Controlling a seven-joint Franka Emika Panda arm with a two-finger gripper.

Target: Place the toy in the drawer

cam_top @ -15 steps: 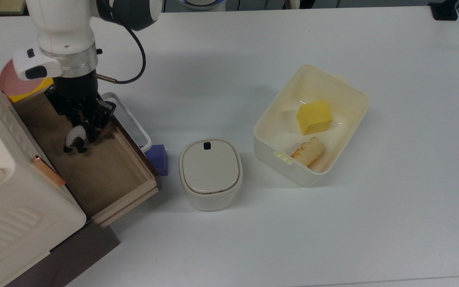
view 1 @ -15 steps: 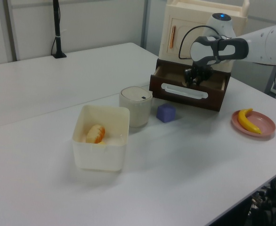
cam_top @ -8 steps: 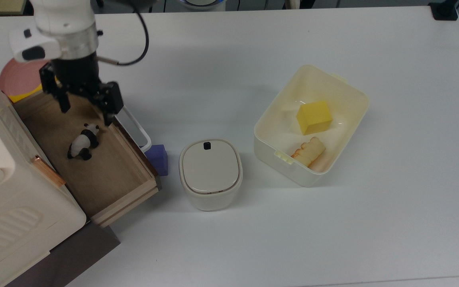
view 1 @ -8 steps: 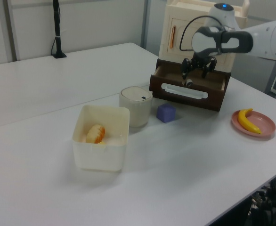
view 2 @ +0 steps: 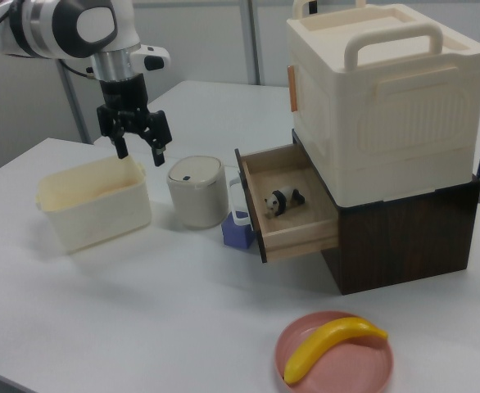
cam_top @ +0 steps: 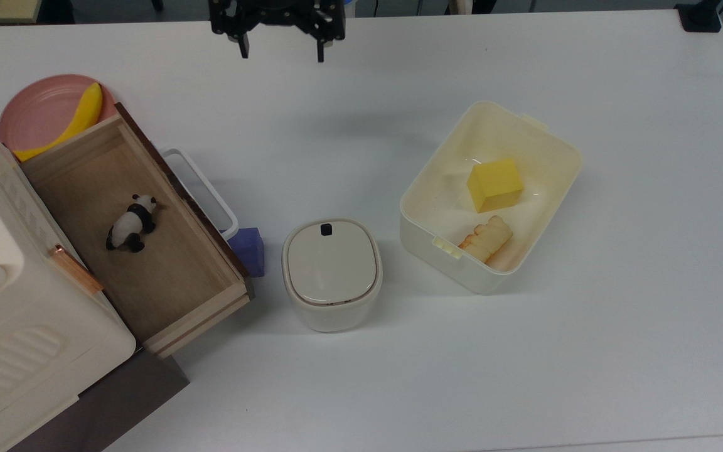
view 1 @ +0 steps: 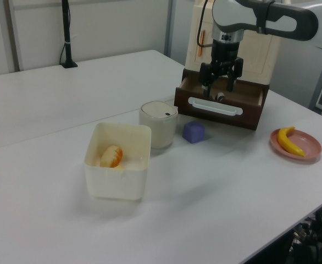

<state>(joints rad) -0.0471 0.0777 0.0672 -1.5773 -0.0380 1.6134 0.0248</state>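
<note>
The toy, a small black-and-white panda (cam_top: 130,223), lies on its side on the wooden floor of the open drawer (cam_top: 85,176), free of any grip. In the right view the panda (view 2: 283,200) rests near the middle of the drawer (view 2: 299,236). My gripper (cam_top: 281,50) hangs open and empty at the table's far edge in the top view, well away from the drawer. The right view has the gripper (view 2: 140,151) high above the table. From the left view, the gripper (view 1: 217,88) appears in front of the drawer's opening.
A cream tub (cam_top: 543,141) holds a yellow cube (cam_top: 494,184) and a bread-like piece (cam_top: 487,238). A lidded cream pot (cam_top: 331,273) and a purple block (cam_top: 250,251) stand by the drawer's white handle (cam_top: 208,191). A banana (cam_top: 76,119) lies on a pink plate (cam_top: 35,113). A cream case (view 2: 387,98) tops the cabinet.
The gripper opened and let go of the panda in the drawer, then rose and swung away toward the top view's upper middle. The panda now lies still.
</note>
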